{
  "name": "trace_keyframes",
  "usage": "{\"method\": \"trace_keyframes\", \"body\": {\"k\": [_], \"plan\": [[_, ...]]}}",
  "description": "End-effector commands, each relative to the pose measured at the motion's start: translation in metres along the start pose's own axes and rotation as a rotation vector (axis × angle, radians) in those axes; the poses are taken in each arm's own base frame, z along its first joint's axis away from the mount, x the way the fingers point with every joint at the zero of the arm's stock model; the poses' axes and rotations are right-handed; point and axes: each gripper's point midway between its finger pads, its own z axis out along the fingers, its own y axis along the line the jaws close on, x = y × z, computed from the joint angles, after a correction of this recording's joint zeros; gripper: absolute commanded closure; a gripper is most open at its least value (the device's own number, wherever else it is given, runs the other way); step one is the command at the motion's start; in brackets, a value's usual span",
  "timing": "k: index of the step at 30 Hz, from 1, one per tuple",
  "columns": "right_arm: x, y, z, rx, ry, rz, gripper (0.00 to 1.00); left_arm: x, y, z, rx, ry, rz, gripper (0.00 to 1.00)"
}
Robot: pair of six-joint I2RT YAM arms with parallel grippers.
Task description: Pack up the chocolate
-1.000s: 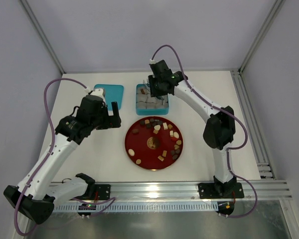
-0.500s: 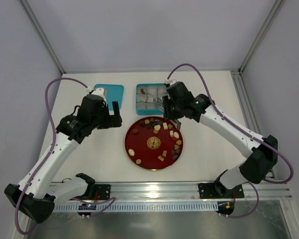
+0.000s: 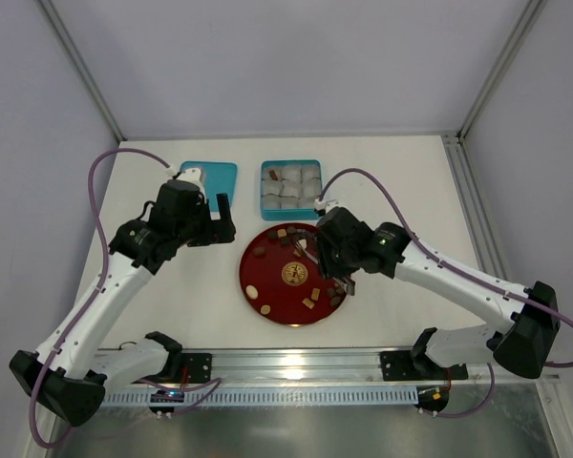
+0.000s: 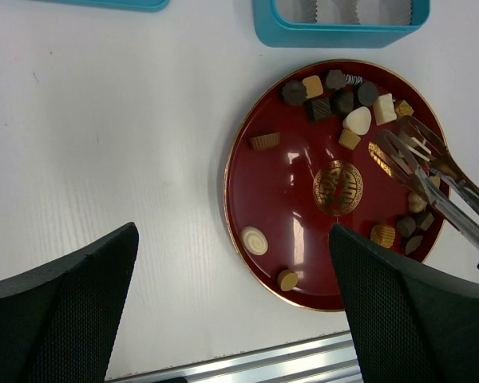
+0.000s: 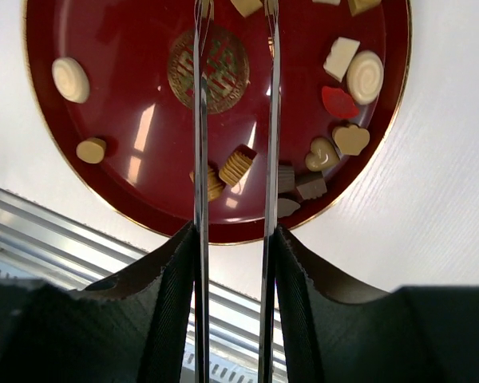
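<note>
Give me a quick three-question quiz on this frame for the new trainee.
1. True or false: the left gripper is shut.
2. What tool does the right gripper hold?
3. That tool's tips are over: A) teal box B) red plate with the chocolates C) teal lid.
Key: 1 false, its jaws are wide open and empty; 2 tongs; 3 B.
</note>
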Motion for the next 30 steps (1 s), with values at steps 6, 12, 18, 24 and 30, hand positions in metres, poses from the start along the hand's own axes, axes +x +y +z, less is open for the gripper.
{"method": "trace_keyframes", "body": {"k": [6,12,18,24,30], "plan": [[0.005,-0.003,0.011,0.017,-0.006,-0.021,0.55,-0.009,-0.003,-0.002,0.015,-0.034,-0.017,0.00],[0.009,-0.004,0.026,0.034,0.028,-0.057,0.54,-0.010,-0.002,-0.004,0.007,-0.039,-0.014,0.00],[0.010,-0.002,0.034,0.036,0.041,-0.070,0.53,-0.010,-0.001,-0.004,0.001,-0.037,-0.013,0.00],[0.013,-0.001,0.041,0.037,0.056,-0.075,0.53,-0.010,-0.001,-0.003,0.002,-0.035,-0.016,0.00],[0.012,-0.001,0.045,0.039,0.062,-0.084,0.53,-0.010,-0.001,-0.004,0.001,-0.037,-0.018,0.00]]}}
